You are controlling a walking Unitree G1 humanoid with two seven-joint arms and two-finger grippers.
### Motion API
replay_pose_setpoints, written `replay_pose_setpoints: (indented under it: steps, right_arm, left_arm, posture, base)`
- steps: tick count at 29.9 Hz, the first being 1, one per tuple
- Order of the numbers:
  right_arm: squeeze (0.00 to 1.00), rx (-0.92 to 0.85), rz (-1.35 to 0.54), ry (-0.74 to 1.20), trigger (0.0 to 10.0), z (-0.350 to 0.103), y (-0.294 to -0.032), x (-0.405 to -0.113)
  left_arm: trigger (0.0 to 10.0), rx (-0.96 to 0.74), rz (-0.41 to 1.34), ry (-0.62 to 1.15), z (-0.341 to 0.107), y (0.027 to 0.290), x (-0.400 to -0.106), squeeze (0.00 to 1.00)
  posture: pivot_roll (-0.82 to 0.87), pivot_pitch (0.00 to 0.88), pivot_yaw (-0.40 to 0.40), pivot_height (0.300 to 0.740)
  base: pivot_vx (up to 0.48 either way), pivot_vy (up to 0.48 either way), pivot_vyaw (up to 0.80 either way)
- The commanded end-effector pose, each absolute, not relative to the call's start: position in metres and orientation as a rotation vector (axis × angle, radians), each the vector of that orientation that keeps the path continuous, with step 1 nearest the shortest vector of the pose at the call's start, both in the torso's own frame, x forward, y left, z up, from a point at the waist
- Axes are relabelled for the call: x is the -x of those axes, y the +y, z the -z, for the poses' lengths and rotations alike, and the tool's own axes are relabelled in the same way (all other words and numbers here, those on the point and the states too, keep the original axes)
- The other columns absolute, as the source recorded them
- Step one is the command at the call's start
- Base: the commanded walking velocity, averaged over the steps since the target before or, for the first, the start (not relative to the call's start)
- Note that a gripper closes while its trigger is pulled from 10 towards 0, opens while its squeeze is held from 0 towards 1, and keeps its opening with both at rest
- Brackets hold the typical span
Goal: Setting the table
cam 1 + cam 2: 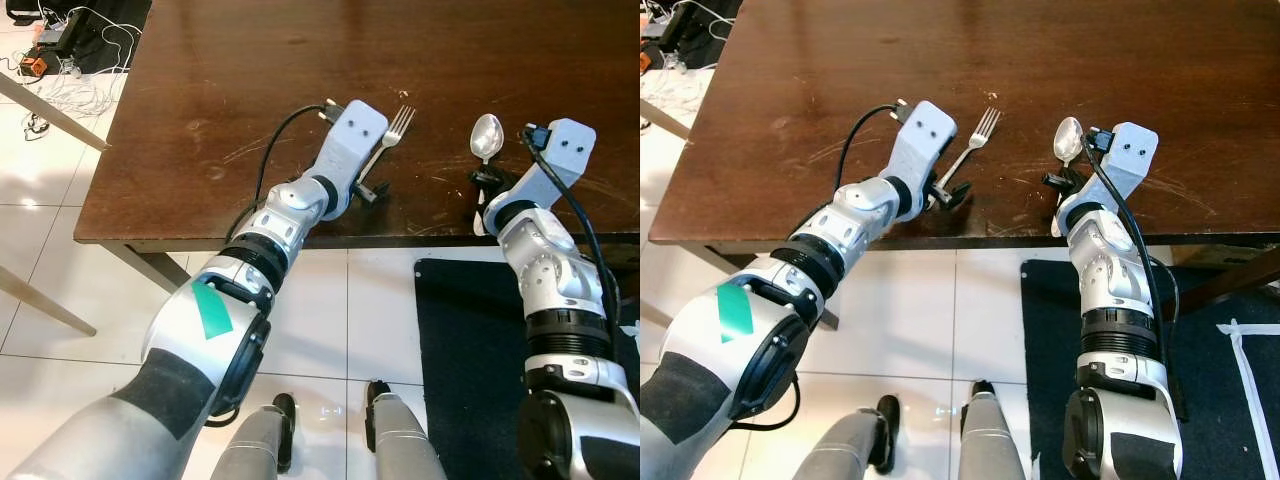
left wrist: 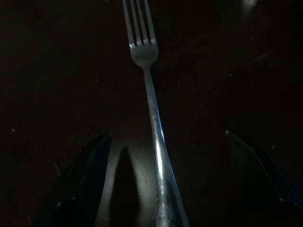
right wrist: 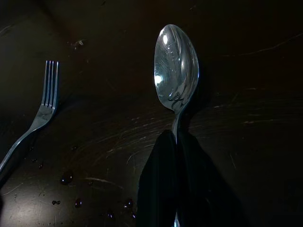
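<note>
Left eye view: a dark wooden desk (image 1: 300, 60) fills the upper part, with a tangle of white cables (image 1: 85, 75) on the tiled floor (image 1: 60, 215) off its left corner and a black mat (image 1: 470, 340) under the right arm. The fork (image 1: 392, 133) lies on the desk near the front edge, tines pointing away from the robot. The left hand (image 1: 372, 190) sits low over the fork's handle end. The spoon (image 1: 486, 138) lies to the right of the fork, well apart from it, bowl away from the robot, and the right hand (image 1: 487, 182) is at its handle.

Right eye view: the same layout, with the fork slanting to the right, the spoon pointing nearly straight away and both wrists leaning over the front edge.

Left wrist view: the fork's handle runs up between the two black fingers (image 2: 85, 175), which stand wide apart and do not touch it. The fork seems to lie on the wood.

Right wrist view: the two fingers are pressed together on the spoon's handle, just below the bowl. The fork shows off to one side.

My reading is that the cutlery is being laid out: the fork looks set down and let go, while the spoon is in a clamp. Next the right hand should open once the spoon lies flat, then both arms can lift straight back without dragging either piece.
</note>
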State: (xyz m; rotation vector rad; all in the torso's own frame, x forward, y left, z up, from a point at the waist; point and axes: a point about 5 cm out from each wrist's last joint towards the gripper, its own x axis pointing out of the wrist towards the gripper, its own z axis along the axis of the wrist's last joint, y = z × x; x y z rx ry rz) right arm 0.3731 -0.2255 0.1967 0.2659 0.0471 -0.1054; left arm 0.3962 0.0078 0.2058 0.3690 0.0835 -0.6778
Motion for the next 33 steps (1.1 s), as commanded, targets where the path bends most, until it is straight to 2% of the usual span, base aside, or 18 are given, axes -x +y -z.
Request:
replay_pose_setpoints:
  steps: [1,2,3,4,16,18,26,33]
  right_arm:
    - [0.00,-0.271,0.126,0.142,10.0,-0.175,-0.225,-0.370]
    - [0.00,-0.271,0.125,0.142,10.0,-0.176,-0.225,-0.371]
    - [0.00,-0.271,0.125,0.142,10.0,-0.176,-0.225,-0.371]
    - [0.00,-0.270,0.123,0.140,10.0,-0.176,-0.225,-0.371]
    - [0.00,-0.267,0.116,0.137,10.0,-0.179,-0.224,-0.374]
    - [0.00,-0.263,0.110,0.134,10.0,-0.181,-0.224,-0.376]
    - [0.00,-0.257,0.102,0.132,10.0,-0.184,-0.222,-0.378]
    - [0.00,-0.255,0.098,0.126,10.0,-0.185,-0.222,-0.379]
  left_arm:
    - [9.5,-0.410,0.674,0.138,-0.194,0.011,-0.395,0.00]
    - [3.1,-0.467,0.664,0.148,-0.191,0.015,-0.396,0.00]
    - [3.1,-0.467,0.664,0.148,-0.191,0.015,-0.396,0.00]
    - [0.0,-0.557,0.644,0.168,-0.186,0.022,-0.397,0.00]
    - [0.0,-0.574,0.622,0.181,-0.184,0.030,-0.399,0.00]
    - [0.0,-0.514,0.603,0.186,-0.186,0.034,-0.400,0.00]
    - [0.0,-0.458,0.578,0.180,-0.189,0.041,-0.403,0.00]
    - [0.0,-0.291,0.543,0.134,-0.200,0.047,-0.407,0.00]
  posture:
    - [-0.01,0.304,0.152,0.740]
    - [-0.01,0.300,0.151,0.740]
    - [-0.01,0.300,0.151,0.740]
    - [-0.01,0.295,0.149,0.740]
    - [-0.01,0.276,0.135,0.740]
    - [-0.02,0.263,0.124,0.740]
    - [-0.02,0.250,0.116,0.740]
    - [-0.03,0.219,0.108,0.740]
  base:
    - [0.000,0.000,0.00]
    - [0.000,0.000,0.00]
    - [0.000,0.000,0.00]
    - [0.000,0.000,0.00]
    - [0.000,0.000,0.00]
    - [0.000,0.000,0.00]
    - [0.000,0.000,0.00]
    - [0.000,0.000,0.00]
